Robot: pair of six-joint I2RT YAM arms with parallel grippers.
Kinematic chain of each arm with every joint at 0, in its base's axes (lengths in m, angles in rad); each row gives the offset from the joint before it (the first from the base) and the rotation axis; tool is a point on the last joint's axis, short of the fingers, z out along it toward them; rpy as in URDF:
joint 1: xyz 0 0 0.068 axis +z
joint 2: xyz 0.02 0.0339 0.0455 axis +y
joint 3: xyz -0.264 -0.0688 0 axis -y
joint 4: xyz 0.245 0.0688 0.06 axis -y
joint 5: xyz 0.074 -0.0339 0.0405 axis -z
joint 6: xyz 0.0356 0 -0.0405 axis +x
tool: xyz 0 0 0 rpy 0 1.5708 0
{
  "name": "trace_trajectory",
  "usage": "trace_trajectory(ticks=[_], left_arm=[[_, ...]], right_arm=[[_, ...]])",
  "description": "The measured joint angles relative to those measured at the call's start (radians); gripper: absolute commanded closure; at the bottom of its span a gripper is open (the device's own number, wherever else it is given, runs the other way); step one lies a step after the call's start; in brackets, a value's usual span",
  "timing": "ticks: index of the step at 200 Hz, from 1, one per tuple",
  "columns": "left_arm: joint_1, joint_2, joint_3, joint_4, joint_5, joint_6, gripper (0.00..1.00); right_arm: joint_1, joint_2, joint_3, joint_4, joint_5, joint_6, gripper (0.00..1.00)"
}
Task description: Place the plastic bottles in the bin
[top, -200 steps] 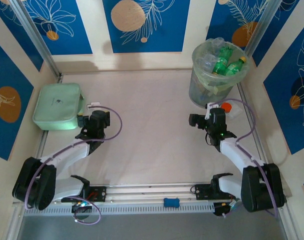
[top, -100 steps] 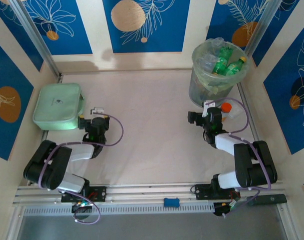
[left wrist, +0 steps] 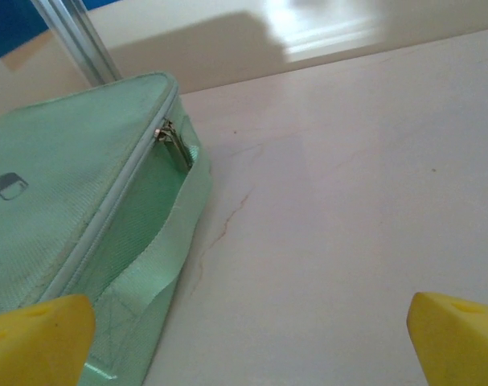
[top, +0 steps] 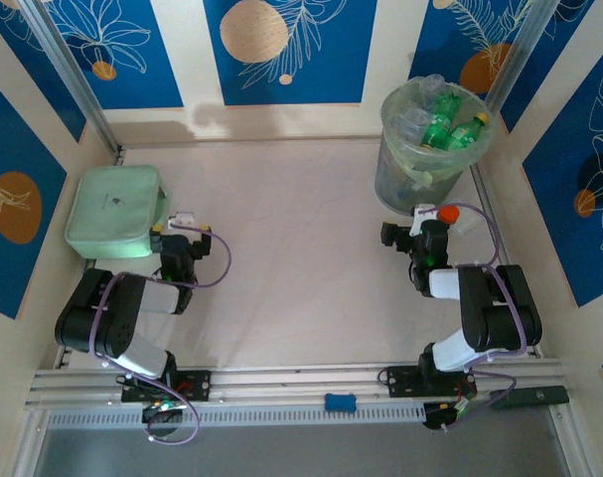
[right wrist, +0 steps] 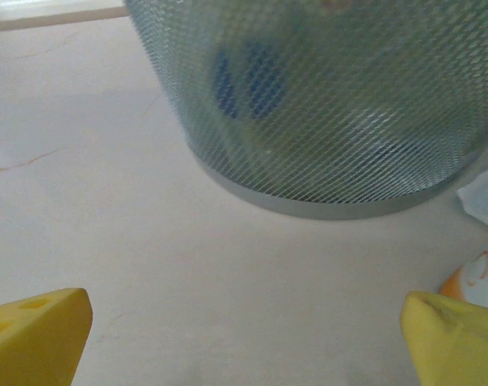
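Observation:
The bin [top: 428, 171] stands at the back right, a grey mesh bucket lined with a pale bag. Several plastic bottles lie in it: green ones with yellow caps [top: 446, 123] on top and clear ones [top: 410, 121] beside them. In the right wrist view the bin's mesh wall [right wrist: 332, 112] rises just ahead, and a blue-labelled bottle [right wrist: 248, 80] shows through it. My right gripper [top: 420, 233] [right wrist: 244, 346] sits low in front of the bin, open, holding nothing. My left gripper [top: 176, 237] [left wrist: 252, 346] is open over bare table, also holding nothing.
A flat mint-green zipped box [top: 114, 211] [left wrist: 59, 217] lies at the left, just beside my left gripper. A white bottle with an orange cap [top: 448, 214] [right wrist: 475, 281] lies by the bin's foot, right of my right gripper. Panel walls close in the table.
Both arms have folded back toward their bases, the elbows drawing in. The grippers stayed open and ended a little lower.

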Motion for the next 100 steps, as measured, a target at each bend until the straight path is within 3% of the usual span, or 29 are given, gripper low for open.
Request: trace_trajectory(ticks=[39, 100], left_arm=[[0.013, 0.033, -0.012, 0.036, 0.064, -0.016, 0.01], [0.013, 0.034, -0.011, 0.040, 0.074, -0.019, 0.01]], right_arm=[[-0.001, 0.003, 0.000, 0.031, -0.012, 0.000, 0.01], [0.002, 0.003, 0.000, 0.050, -0.015, 0.000, 0.01]])
